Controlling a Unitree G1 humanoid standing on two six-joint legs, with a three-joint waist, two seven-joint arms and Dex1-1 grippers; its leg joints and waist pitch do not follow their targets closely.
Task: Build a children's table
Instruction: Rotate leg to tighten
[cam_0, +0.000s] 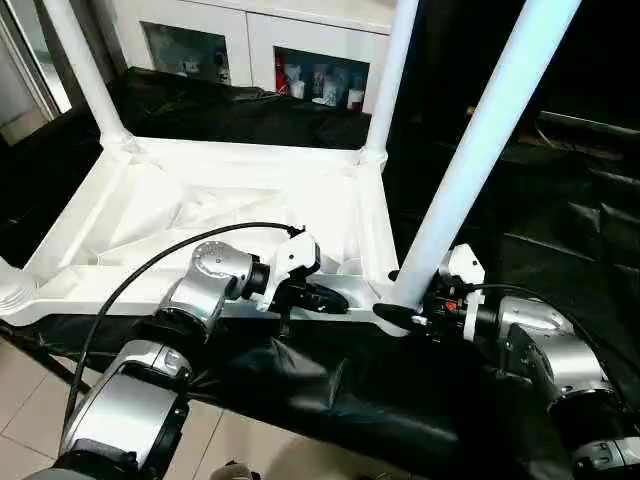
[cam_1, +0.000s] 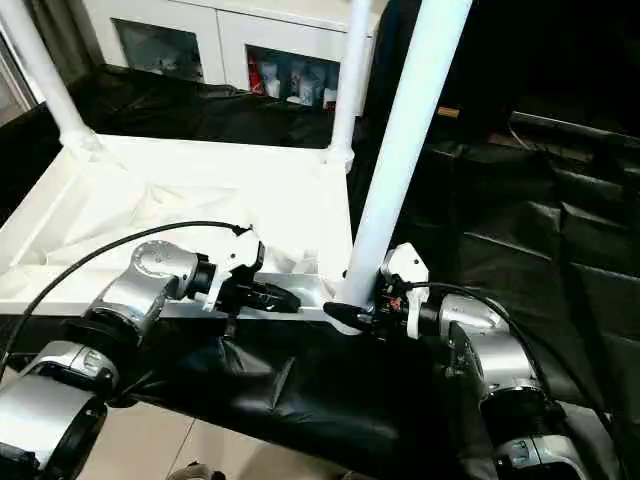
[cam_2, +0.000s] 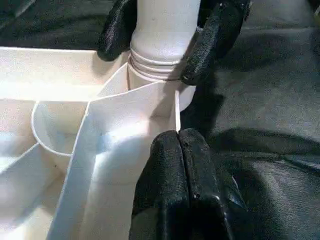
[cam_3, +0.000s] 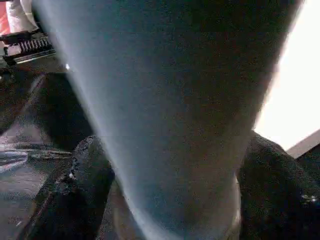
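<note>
Low down, right tool around leg base

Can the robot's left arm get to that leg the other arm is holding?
Probably yes. The left tool rests shut on the tabletop's rim, close beside the leg that the right tool grips, with nothing standing between them.

A tabletop draped in wrinkled black sheeting carries the work. Directly on it lies the white table top, ribbed underside up, reaching from the near edge toward the far left. The black sheeting runs on bare to the right, and pale floor tiles show below the near edge.
</note>
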